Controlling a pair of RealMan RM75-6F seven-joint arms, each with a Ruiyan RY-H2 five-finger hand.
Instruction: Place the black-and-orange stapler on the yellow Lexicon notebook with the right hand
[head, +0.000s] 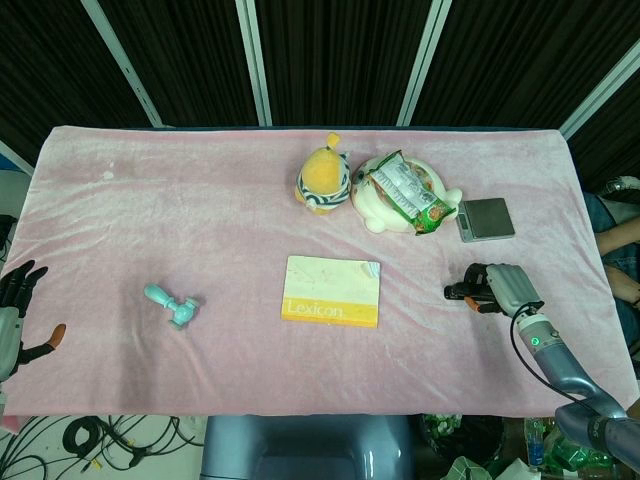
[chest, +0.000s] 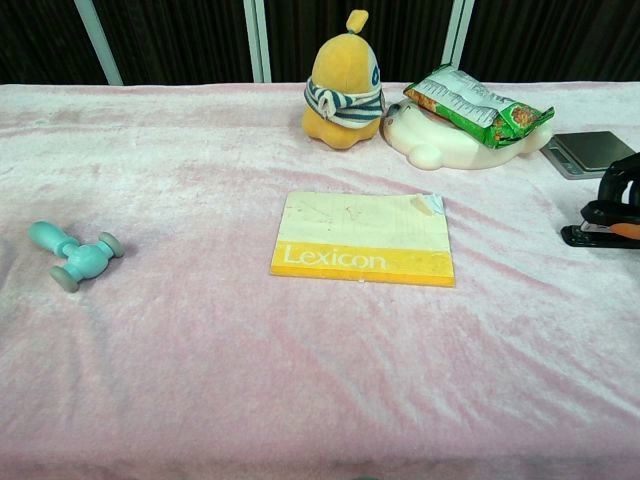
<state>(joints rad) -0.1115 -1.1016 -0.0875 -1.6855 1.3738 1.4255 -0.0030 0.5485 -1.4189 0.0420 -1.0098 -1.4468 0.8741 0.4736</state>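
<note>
Objects: one stapler (head: 466, 293) under right hand (head: 503, 287), one notebook (head: 332, 291).

Pink fuzzy tablecloth (head: 180, 190), yellow-and-cream Lexicon notebook (head: 332, 291), black stapler (chest: 603, 228) with orange bits, teal toy hammer (head: 172, 305), orange plush (head: 322, 176) in a navy-and-white striped scarf, green snack bag (head: 405, 190).

Black-and-orange stapler (chest: 603, 229), lying flat under the right hand (head: 503, 287); yellow Lexicon notebook (head: 332, 290), closed, flat, well apart to that hand's left
</note>
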